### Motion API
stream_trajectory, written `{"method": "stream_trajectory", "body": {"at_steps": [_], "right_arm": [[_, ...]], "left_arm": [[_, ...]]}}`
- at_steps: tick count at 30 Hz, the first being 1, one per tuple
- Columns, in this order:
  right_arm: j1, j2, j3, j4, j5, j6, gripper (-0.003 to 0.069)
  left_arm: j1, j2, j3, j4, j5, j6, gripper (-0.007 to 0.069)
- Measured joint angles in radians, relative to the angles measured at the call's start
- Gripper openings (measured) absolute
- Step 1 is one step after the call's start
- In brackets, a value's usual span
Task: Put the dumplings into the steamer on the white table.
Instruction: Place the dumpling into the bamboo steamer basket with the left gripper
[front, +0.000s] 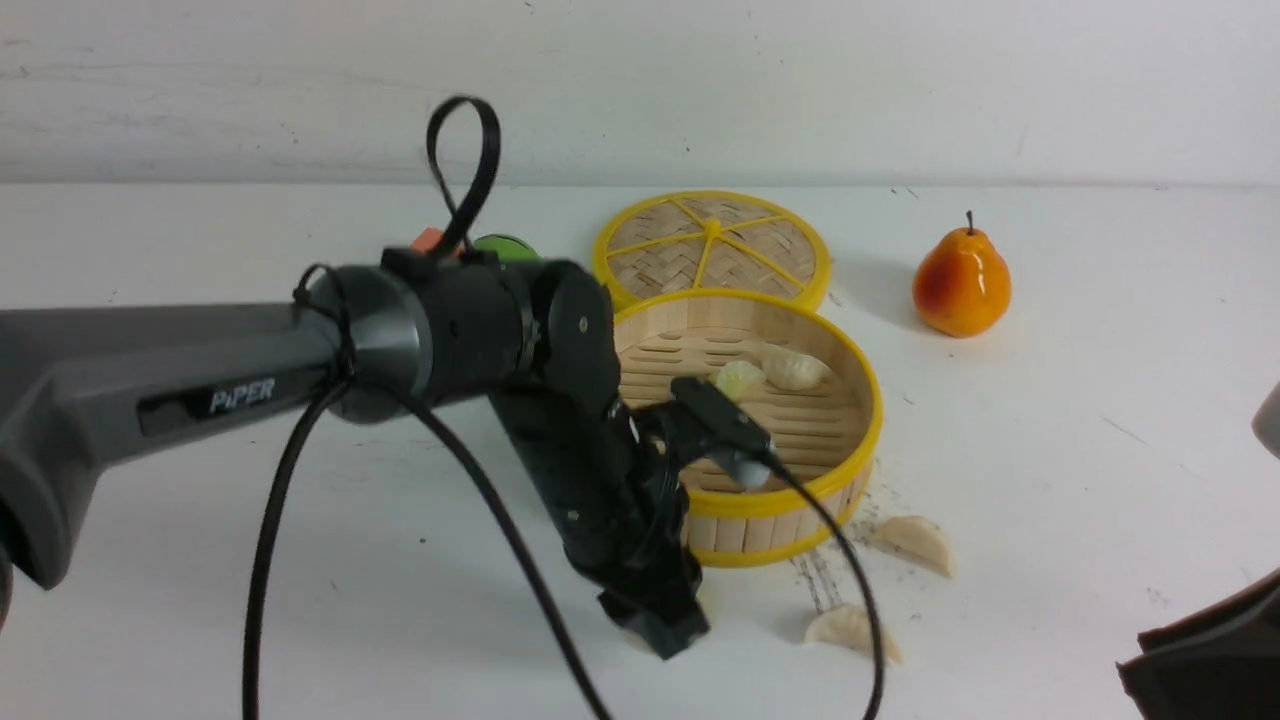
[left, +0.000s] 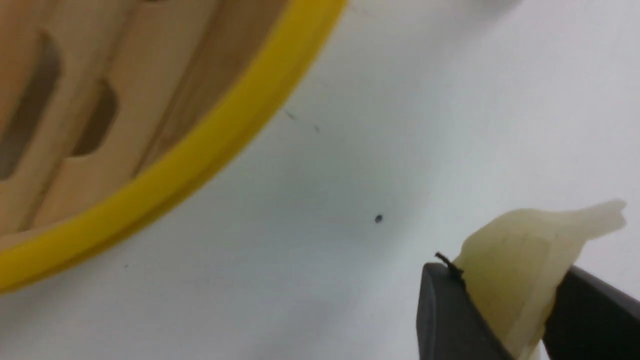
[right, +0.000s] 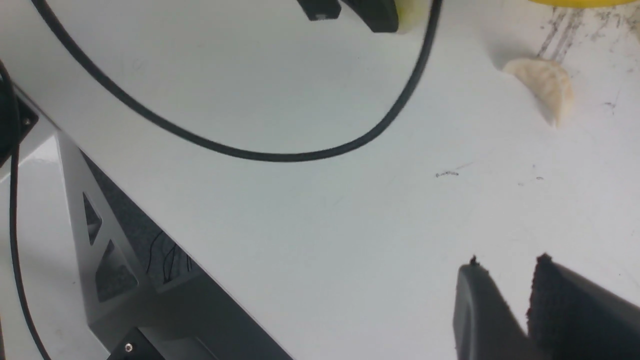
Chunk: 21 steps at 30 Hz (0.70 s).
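The steamer (front: 745, 505) stands mid-table with two dumplings (front: 795, 368) on its slatted floor. Two more dumplings lie on the white table (front: 1050, 480) in front of it, one at the right (front: 915, 542) and one nearer (front: 850, 630). My left gripper (front: 660, 625) is low over the table just in front of the steamer. In the left wrist view the left gripper (left: 507, 274) is shut on a cream dumpling (left: 525, 245), beside the steamer's yellow rim (left: 200, 150). My right gripper (right: 505, 265) is partly open and empty above the table's near right part.
The woven yellow-rimmed lid (front: 712, 248) lies behind the steamer. An orange pear (front: 960, 285) stands at the back right. A green and an orange object (front: 505, 247) are partly hidden behind the left arm. A black cable (front: 520, 560) hangs from the left arm. The table's edge (right: 165, 220) shows in the right wrist view.
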Motion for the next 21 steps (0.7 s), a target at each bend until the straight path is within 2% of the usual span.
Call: {"method": "stream_trajectory", "body": {"at_steps": [2, 3, 5, 7, 14, 17, 21], "right_arm": [[0.0, 0.0, 0.0, 0.0, -0.003, 0.0, 0.0161], [0.0, 0.0, 0.0, 0.0, -0.004, 0.0, 0.0165], [0.0, 0.0, 0.0, 0.0, -0.004, 0.0, 0.0167], [0.0, 0.0, 0.0, 0.0, -0.004, 0.0, 0.0167], [0.0, 0.0, 0.0, 0.0, -0.023, 0.0, 0.0167], [0.0, 0.0, 0.0, 0.0, -0.03, 0.0, 0.017], [0.0, 0.0, 0.0, 0.0, -0.037, -0.012, 0.0174]], "left_arm": [[0.0, -0.004, -0.056, 0.001, 0.03, -0.056, 0.0237], [0.0, -0.01, -0.134, 0.006, 0.068, -0.151, 0.0237], [0.0, -0.014, -0.227, 0.026, 0.088, -0.234, 0.0237], [0.0, -0.014, -0.29, 0.052, 0.091, -0.304, 0.0237], [0.044, 0.038, -0.471, 0.184, 0.033, -0.692, 0.0237], [0.09, 0.099, -0.508, 0.19, 0.019, -0.762, 0.0237], [0.132, 0.179, -0.522, 0.189, 0.009, -0.792, 0.0237]]}}
